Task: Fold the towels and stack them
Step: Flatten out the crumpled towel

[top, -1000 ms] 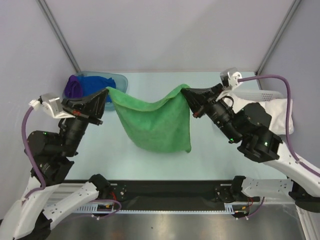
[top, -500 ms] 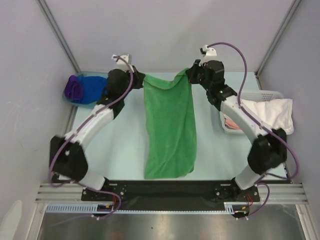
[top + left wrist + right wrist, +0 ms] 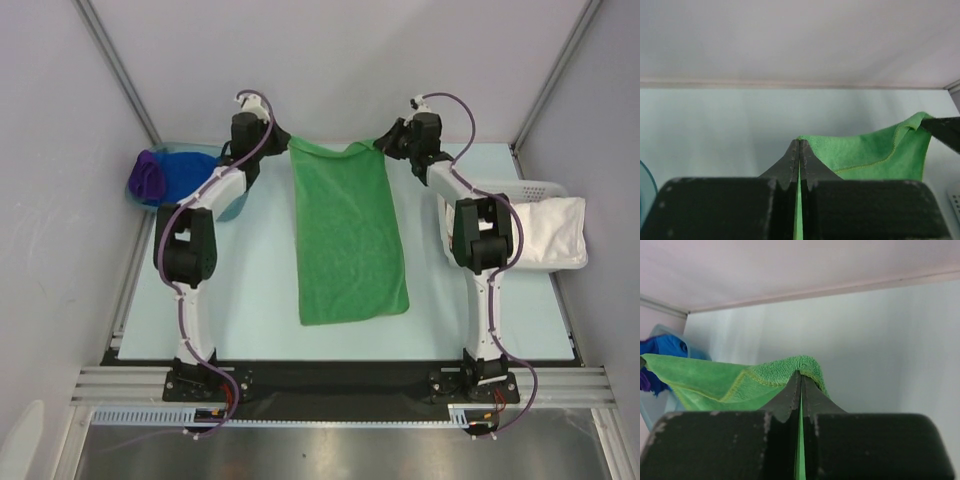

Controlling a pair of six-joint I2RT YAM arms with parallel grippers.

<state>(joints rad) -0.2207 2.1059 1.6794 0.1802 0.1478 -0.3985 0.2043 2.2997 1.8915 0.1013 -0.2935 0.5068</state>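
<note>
The green towel is stretched lengthwise down the middle of the table, its near edge close to the arms' bases. My left gripper is shut on its far left corner and my right gripper is shut on its far right corner, both arms reaching out to the back wall. The left wrist view shows the left gripper pinching green towel. In the right wrist view the right gripper has the hemmed corner of the green towel draped over its tips. The blue towel and purple towel sit bunched at the far left.
A translucent teal tub holds the blue and purple towels at the far left. A white slotted basket with a white cloth stands at the right edge. The grey back wall is right behind both grippers.
Both arms have swung from near the front out to the back of the table. The green towel, hanging slack between them before, is now drawn out along the table with its far end held up.
</note>
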